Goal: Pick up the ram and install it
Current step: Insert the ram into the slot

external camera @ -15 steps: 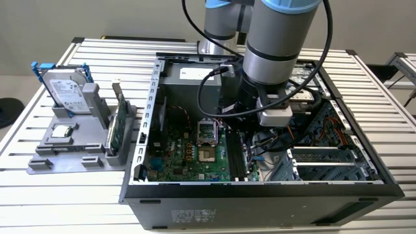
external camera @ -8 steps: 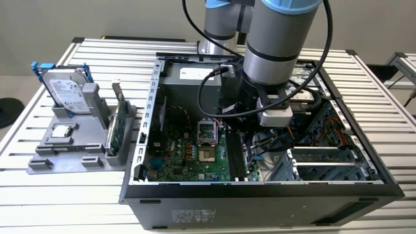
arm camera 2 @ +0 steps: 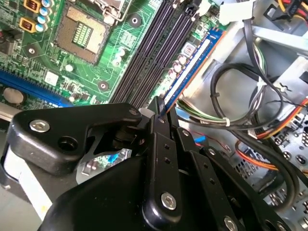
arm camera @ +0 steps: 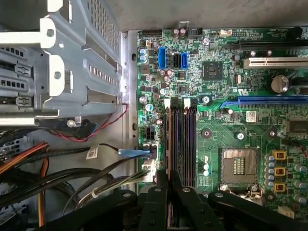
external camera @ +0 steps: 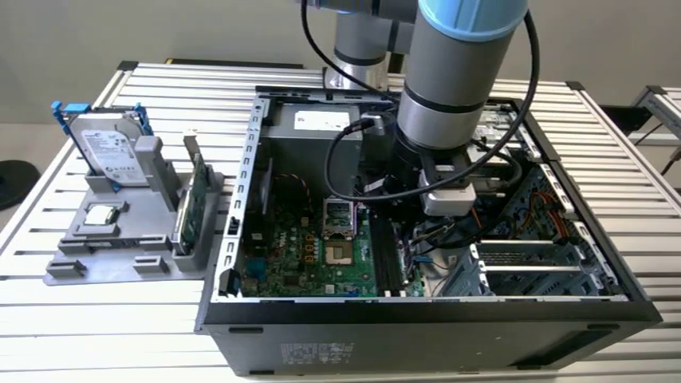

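Closest to my lens is the gripper (arm camera 2: 160, 110), matte black links bolted together, pinched tight on the ram (arm camera 2: 190, 67) in the second wrist view. The ram is a thin, stiff stick seen almost edge-on, bluish under the light with a pale stripe. Its long axis runs straight out from the grip, parallel to the black slots (arm camera 2: 149, 53) and just beside them, on the cable side of the glossy green motherboard (arm camera 2: 120, 45). Whether it is seated, I cannot tell.
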Robot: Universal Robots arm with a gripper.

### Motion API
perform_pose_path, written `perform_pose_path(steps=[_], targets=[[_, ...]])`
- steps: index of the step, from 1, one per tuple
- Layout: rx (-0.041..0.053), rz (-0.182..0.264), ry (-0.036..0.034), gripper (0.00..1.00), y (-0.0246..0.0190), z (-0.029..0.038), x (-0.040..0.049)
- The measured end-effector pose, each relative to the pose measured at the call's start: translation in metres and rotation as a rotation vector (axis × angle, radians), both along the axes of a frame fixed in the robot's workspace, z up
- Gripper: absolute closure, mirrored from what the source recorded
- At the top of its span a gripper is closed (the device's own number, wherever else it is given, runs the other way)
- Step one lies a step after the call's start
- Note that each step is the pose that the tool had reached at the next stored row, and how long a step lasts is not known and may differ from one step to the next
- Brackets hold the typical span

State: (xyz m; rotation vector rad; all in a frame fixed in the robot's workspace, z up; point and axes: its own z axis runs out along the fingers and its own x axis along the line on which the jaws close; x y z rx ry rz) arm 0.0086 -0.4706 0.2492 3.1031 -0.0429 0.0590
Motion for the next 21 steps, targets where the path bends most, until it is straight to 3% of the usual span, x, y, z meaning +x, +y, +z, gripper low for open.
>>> perform_pose_path(steps=[8, 12, 21], targets=[[-0.008, 0.0, 0.0, 1.0, 0.0002, -0.0141, 0.0], [-0.0082, 0.0, -0.0042, 1.0, 0.0007, -0.0213, 0.0], [-0.0083, 0.0, -0.0052, 1.0, 0.0017, -0.0245, 0.0]])
